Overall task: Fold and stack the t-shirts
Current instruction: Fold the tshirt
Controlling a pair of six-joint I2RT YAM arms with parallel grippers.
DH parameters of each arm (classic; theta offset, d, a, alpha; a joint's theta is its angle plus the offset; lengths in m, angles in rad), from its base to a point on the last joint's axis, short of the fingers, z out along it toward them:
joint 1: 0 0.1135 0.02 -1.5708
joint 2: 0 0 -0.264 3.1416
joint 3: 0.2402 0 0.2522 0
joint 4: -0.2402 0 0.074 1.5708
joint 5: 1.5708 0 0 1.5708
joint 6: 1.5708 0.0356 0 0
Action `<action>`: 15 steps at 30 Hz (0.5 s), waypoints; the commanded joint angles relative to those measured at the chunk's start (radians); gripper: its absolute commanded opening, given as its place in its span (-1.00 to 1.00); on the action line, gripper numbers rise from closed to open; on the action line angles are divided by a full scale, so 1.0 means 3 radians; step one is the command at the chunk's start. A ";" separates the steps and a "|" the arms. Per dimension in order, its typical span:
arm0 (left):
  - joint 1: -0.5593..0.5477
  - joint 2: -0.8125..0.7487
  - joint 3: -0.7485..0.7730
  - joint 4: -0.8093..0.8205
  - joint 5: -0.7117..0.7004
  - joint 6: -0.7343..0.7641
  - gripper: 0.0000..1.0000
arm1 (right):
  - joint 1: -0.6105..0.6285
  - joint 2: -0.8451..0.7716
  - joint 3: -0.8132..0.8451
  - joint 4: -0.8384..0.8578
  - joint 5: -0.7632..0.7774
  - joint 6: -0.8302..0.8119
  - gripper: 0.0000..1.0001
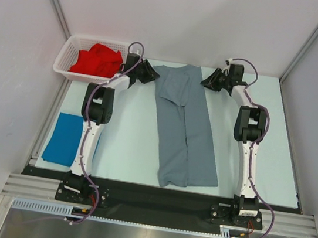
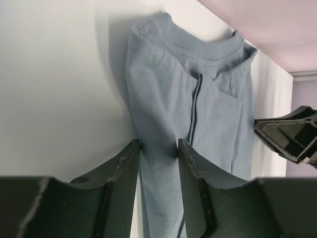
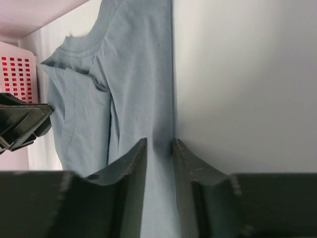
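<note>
I see the grey t-shirt (image 1: pixel 184 128) lying flat in the middle of the table (image 1: pixel 126 144). It is folded into a long narrow strip with both sleeves turned inward. Its neck end points away from the arm bases, and its hem lies close to the near edge.

Both arms reach out to the far end of the strip, one on each side. The left gripper (image 1: pixel 148 72) sits at the shirt's left shoulder edge. In its wrist camera, the two dark fingers (image 2: pixel 124 168) stand a narrow gap apart and grey cloth fills that gap, so I read these jaws as part open around the grey t-shirt.

The right gripper (image 1: pixel 207 82) is at the opposite shoulder edge. Its fingers (image 3: pixel 131 168) stand even closer together, and the shirt's straight right edge runs down between them, so these jaws are still closing on the cloth. From these steep wrist angles I cannot say for sure whether the shoulder edges are raised off the table or resting on it.

The blue t-shirt (image 1: pixel 63 138) lies folded as a flat rectangle at the near left of the table, just outside the left arm and well apart from the grey one. The red t-shirt (image 1: pixel 99 60) is bunched up inside the white basket (image 1: pixel 67 59) at the far left corner, just beside the left gripper.
</note>
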 commanded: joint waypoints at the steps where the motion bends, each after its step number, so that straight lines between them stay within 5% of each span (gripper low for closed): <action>1: 0.0060 0.0091 0.0178 0.0183 0.0006 -0.0119 -0.19 | 0.0026 0.0208 0.0073 -0.0061 0.0085 0.0099 -0.40; 9: 0.0060 0.0362 0.0540 0.0291 0.0098 -0.0319 -0.42 | -0.0096 0.0019 -0.0468 0.0409 0.0264 0.0421 -1.00; 15: 0.0024 0.0556 0.0822 0.0337 0.0175 -0.0334 -0.58 | -0.0168 -0.0139 -0.0642 0.0537 0.0315 0.0376 -1.00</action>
